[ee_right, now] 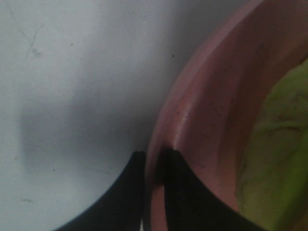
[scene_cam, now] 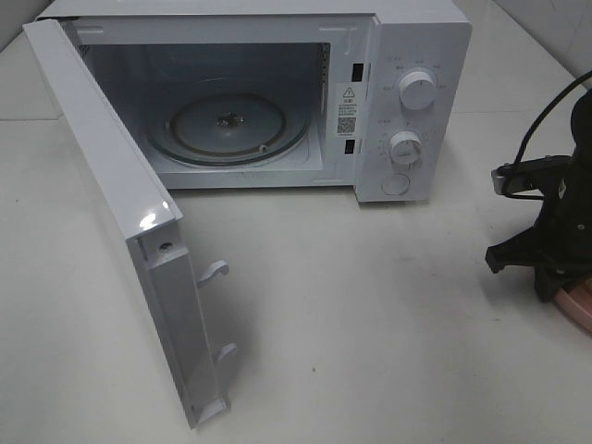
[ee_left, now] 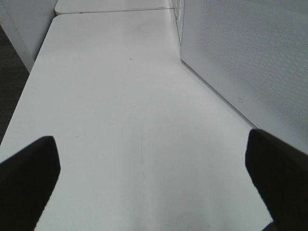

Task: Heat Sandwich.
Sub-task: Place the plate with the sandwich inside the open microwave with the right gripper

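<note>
Right pincer [ee_right: 153, 159] is clenched on the rim of the pink plate [ee_right: 211, 96], one finger on each side of the lip, so you're gripping the plate, not the food. The sandwich [ee_right: 279, 159] sits on that plate, with only a yellow-green edge of it showing in the right wrist view. From above the arm hides it, out at the right edge of the tabletop [scene_cam: 370, 324], well apart from the microwave [scene_cam: 407, 55]. Expect the sandwich to be light, soft and loosely stacked, likely to slide or shed a layer if the plate tips. Hold by the stiff rim, as you are, and carry it level. Left pincer [ee_left: 153, 185] hangs released over bare tabletop, grasping nothing. Your count: one sandwich, one plate, one microwave with its door [scene_cam: 111, 185] swung wide, one glass turntable [scene_cam: 231, 125] inside, two dials [scene_cam: 418, 91].
</note>
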`<control>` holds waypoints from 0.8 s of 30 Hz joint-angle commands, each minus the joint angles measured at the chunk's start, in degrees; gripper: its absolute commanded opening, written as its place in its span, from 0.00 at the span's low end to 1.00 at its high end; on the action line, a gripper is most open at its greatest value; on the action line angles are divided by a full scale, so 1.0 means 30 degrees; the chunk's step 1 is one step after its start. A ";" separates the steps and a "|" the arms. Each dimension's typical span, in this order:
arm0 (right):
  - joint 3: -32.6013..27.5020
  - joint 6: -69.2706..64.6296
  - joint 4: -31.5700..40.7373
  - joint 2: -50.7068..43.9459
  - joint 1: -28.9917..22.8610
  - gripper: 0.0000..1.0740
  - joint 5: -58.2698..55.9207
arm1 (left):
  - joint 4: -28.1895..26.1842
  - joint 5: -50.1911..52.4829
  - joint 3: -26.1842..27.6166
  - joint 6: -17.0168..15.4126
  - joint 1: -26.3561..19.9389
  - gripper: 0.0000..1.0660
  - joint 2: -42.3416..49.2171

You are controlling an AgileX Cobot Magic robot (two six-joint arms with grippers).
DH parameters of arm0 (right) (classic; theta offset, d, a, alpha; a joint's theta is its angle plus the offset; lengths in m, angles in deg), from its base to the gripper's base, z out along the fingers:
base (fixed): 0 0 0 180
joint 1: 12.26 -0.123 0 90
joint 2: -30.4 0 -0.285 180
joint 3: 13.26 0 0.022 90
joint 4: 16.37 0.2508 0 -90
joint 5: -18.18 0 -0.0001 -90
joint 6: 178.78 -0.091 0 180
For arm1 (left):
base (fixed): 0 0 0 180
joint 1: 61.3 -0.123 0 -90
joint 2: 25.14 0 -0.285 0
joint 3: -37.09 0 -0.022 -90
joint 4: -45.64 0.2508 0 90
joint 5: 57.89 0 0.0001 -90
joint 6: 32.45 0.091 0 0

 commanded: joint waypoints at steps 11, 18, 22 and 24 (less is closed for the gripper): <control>-0.0172 -0.0306 0.0000 0.0115 0.0057 0.00 -0.0535 | 0.0000 0.0076 -0.0057 -0.0057 -0.0057 0.98 0.0535; -0.0172 -0.1394 -0.1222 0.0115 -0.0248 0.00 -0.0917 | 0.0000 0.0076 -0.0057 -0.0057 -0.0057 0.98 0.0535; -0.0172 -0.2483 -0.2464 -0.0057 -0.0840 0.00 -0.1356 | 0.0000 0.0076 -0.0057 -0.0057 -0.0057 0.98 0.0535; -0.0172 -0.2731 -0.2884 -0.0172 -0.1108 0.00 -0.1623 | 0.0000 0.0076 -0.0057 -0.0057 -0.0057 0.98 0.0535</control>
